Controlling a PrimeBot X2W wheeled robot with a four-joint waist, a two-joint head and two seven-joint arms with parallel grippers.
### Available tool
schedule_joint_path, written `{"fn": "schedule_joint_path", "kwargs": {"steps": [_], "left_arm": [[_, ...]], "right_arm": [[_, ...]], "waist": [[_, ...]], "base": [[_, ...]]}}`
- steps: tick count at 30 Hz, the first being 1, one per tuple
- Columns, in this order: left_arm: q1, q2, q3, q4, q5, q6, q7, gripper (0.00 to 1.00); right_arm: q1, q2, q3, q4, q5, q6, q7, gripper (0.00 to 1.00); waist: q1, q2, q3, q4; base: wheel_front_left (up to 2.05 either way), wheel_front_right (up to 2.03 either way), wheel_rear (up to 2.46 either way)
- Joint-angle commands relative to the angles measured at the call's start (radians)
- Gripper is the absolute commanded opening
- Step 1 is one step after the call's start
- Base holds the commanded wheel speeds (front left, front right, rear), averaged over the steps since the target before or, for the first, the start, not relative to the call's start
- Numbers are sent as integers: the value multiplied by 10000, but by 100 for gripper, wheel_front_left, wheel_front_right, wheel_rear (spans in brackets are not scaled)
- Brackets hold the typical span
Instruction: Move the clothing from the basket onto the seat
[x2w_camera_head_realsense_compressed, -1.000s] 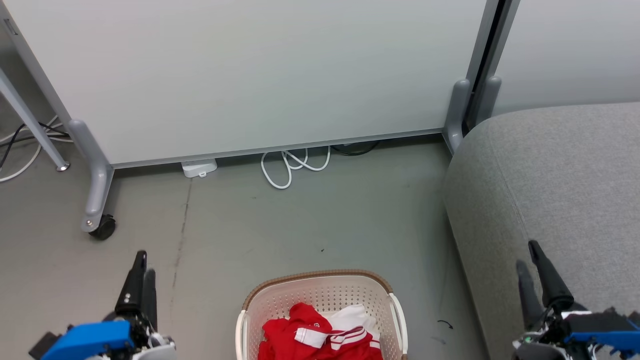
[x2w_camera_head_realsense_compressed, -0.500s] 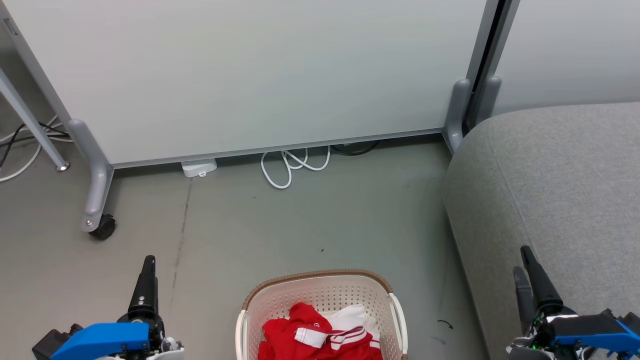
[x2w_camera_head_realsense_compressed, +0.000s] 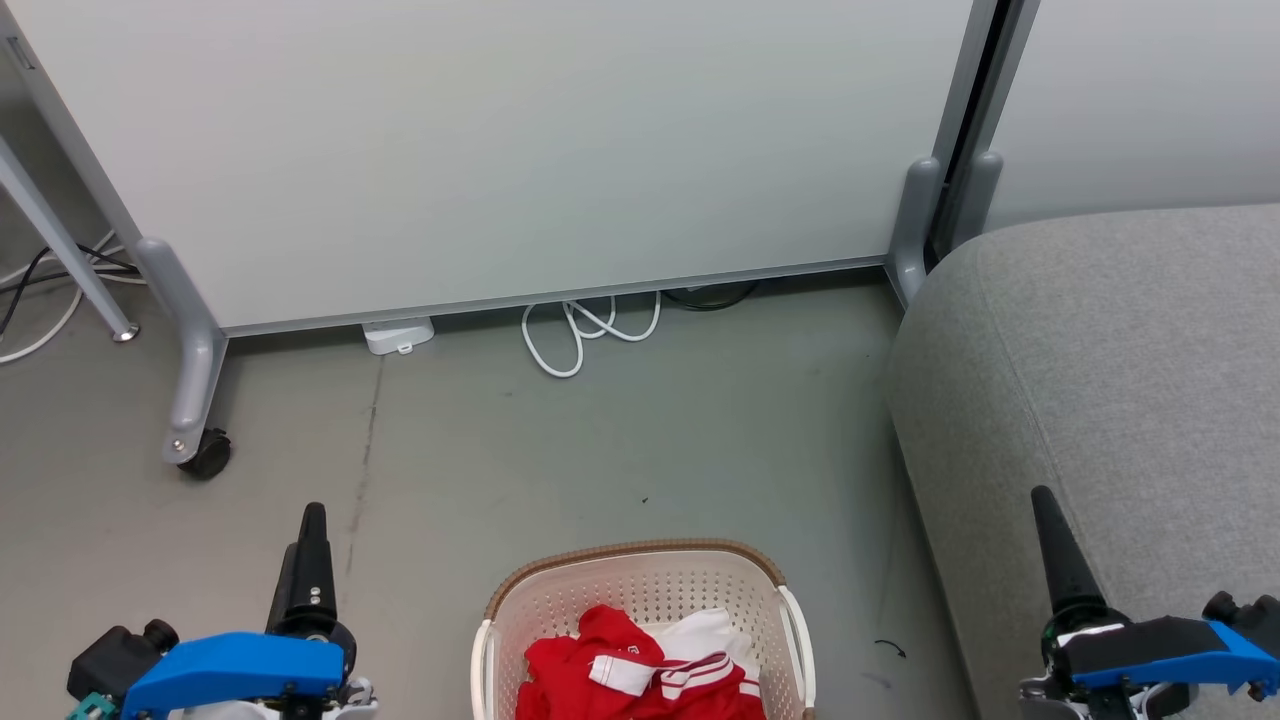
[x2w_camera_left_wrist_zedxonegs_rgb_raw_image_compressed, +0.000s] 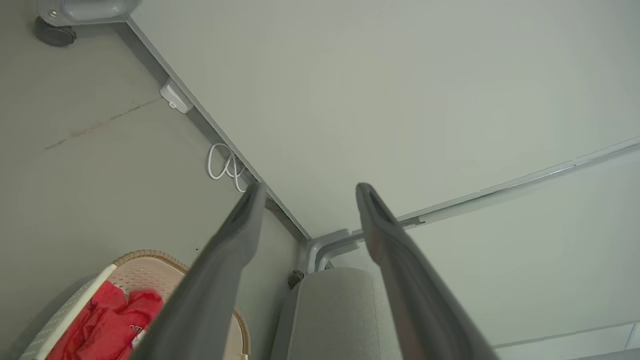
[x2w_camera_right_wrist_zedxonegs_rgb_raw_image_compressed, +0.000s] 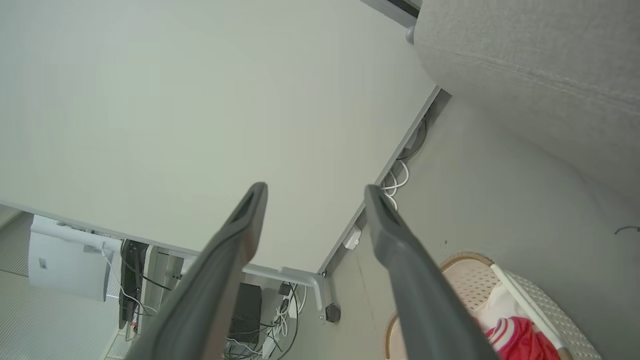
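At the bottom centre of the head view, the clothing lies heaped inside the basket, red fabric with a white part and striped bands on top, none of it on the seat. The basket stands on the grey floor, apart from the seat, which rises along the right side with its rounded edge towards the basket. The left gripper hangs low to the left of the basket, well apart from it, fingers pointing up the head view and seen edge-on above its blue housing. The right gripper is posed the same way at the lower right, in front of the seat's side. In each wrist view the two dark fingers stand spread wide with nothing between them, and neither touches fabric, basket or seat. Beyond the basket, a white cable loops along the foot of a pale partition panel, whose grey leg ends in a black caster.
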Motion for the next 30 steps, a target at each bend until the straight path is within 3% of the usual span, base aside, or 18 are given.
{"fn": "schedule_joint_path", "kwargs": {"steps": [1, 9, 30], "left_arm": [[-202, 115, -92, -171, 531, 64, -117, 100], [-169, 245, -377, -78, 2059, 132, -411, 100], [-140, 384, -770, -135, 5054, 239, -1084, 100]], "right_arm": [[-258, -54, 13, -143, -605, 20, -120, 100], [-216, -63, 51, -270, -2604, 23, -414, 100], [-283, -83, 47, -34, -5744, 28, -1014, 100]], "waist": [[0, 0, -4, 3], [0, 0, -8, 28], [0, 0, -5, 115]], "base": [[0, 0, 0], [0, 0, 0], [0, 0, 0]]}}
